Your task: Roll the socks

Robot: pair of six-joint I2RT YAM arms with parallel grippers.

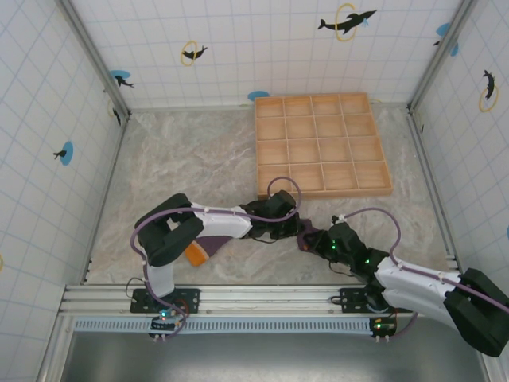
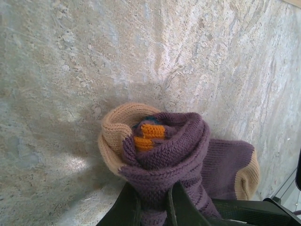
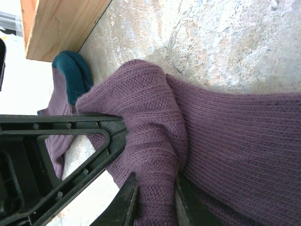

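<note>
Left end effector [image 2: 153,202] clenches the rolled purple socks [image 2: 169,146] just in front of the wooden tray [image 1: 324,192]; right end effector [image 3: 155,197] grips the bunched part beside the flat tail. Best pull that tail taut, rolling tightly.

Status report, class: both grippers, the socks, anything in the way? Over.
Left gripper shut on sock roll. Right gripper pinching purple sock. Wooden tray beyond, not in the way.

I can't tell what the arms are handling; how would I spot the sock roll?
Start at the wooden grid tray on the marble table. Just before its near left corner lies the sock roll. Unlike the pale wood, it is coiled purple knit, tan cuff outside, orange core.
</note>
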